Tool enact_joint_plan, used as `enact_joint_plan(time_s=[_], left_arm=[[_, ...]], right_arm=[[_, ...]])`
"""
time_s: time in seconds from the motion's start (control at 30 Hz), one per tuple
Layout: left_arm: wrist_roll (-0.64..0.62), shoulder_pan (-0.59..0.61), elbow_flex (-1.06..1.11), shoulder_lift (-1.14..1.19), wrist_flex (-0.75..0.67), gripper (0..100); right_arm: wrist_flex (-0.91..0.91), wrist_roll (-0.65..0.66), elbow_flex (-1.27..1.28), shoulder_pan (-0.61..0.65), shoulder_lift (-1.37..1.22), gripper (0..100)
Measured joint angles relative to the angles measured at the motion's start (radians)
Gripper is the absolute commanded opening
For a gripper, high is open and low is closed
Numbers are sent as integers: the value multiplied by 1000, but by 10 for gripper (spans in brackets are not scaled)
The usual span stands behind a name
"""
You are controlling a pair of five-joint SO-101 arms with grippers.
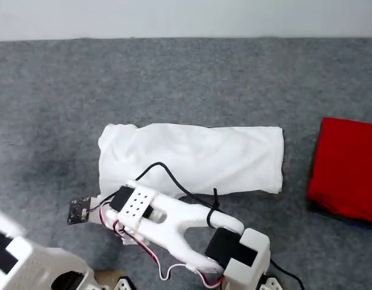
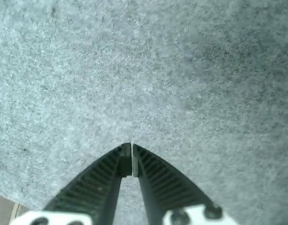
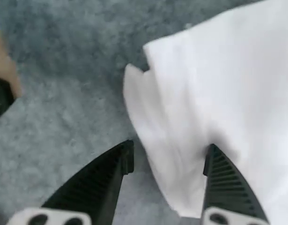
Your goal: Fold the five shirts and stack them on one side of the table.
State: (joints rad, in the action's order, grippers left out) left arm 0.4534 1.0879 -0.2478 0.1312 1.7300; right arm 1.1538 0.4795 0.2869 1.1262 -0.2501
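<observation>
Red shirt (image 1: 346, 172) folded, parked aside — I count it done. White shirt (image 1: 192, 157) half-folded; right gripper (image 3: 169, 150) spread across its corner, left gripper (image 2: 132, 150) pressed together, empty.

Grey felt table (image 1: 52, 109): white shirt (image 1: 198, 157), red folded shirt (image 1: 349, 169).

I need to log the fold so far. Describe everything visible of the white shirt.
The white shirt is soft, thin-looking cloth, folded into a long rectangle with light wrinkles. It lies flat near the middle of the grey table cover. Layered edges show at one end corner. The right claw is open astride that corner, one finger over the cloth and the other over the cover.
</observation>
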Motion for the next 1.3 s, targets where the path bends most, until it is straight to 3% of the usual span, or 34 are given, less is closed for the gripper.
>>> enact_joint_plan(time_s=[0.27,0.63,1.17,1.3], left_arm=[[26,6,0,0,0,15],[26,6,0,0,0,15],[26,6,44,0,-17,15],[26,6,60,0,-25,15]], right_arm=[[-32,0,-48,-25,-57,11],[80,2,-180,-72,-92,9],[176,23,-637,-367,-304,11],[199,23,-735,-400,-370,109]])
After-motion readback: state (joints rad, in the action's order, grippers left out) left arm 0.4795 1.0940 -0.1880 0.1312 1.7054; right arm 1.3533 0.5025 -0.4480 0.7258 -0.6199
